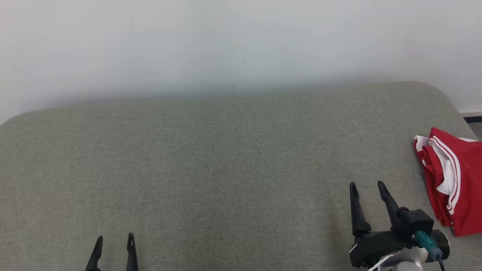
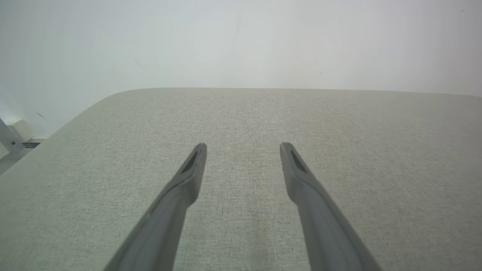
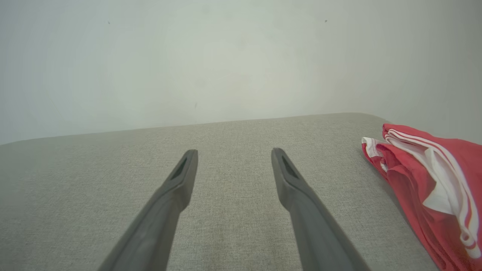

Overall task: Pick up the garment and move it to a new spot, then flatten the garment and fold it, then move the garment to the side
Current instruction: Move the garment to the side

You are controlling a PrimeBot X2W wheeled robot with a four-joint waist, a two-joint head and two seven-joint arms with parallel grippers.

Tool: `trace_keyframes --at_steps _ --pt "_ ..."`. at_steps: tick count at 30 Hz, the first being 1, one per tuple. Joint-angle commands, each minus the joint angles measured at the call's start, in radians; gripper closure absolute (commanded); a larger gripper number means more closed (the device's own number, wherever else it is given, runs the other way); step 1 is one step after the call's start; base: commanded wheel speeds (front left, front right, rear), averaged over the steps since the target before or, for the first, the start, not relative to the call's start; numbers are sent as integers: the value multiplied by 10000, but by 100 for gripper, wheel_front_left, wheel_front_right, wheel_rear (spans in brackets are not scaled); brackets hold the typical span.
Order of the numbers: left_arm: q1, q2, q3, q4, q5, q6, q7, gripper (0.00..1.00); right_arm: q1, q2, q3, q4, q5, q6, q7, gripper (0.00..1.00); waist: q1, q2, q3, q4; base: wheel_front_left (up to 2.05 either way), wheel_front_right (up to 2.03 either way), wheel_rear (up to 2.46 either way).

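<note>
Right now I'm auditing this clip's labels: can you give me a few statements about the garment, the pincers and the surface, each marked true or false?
1. The red garment lies bunched at the right edge of the grey padded surface. True.
2. The right pincer is shut on the garment. False: it is open, holds nothing and sits apart from the garment, to its left.
3. The left pincer is open with nothing between its fingers. True.
4. The garment is spread flat in the middle of the surface. False: it is crumpled at the right side.
5. The garment has white stripes. True.
</note>
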Motion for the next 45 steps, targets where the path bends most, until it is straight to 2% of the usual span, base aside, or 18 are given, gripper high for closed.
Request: trace_keyframes --at_steps 1,7,21,45 --pt "114 -12 58 8 -19 -15 -28 0 152 43 40 -9 79 -28 6 0 1 1 -192 188 0 0 0" --pt "208 -13 271 -73 -15 30 -28 0 385 43 212 -41 472 -28 6 0 1 1 -381 373 0 0 0" --pt "360 -13 430 -190 -68 -182 -28 0 820 47 472 -202 678 -28 6 0 1 1 -682 511 0 0 0" --pt "448 -14 422 -407 -273 -304 -28 0 1052 45 509 -480 1026 -28 6 0 1 1 -736 412 0 0 0"
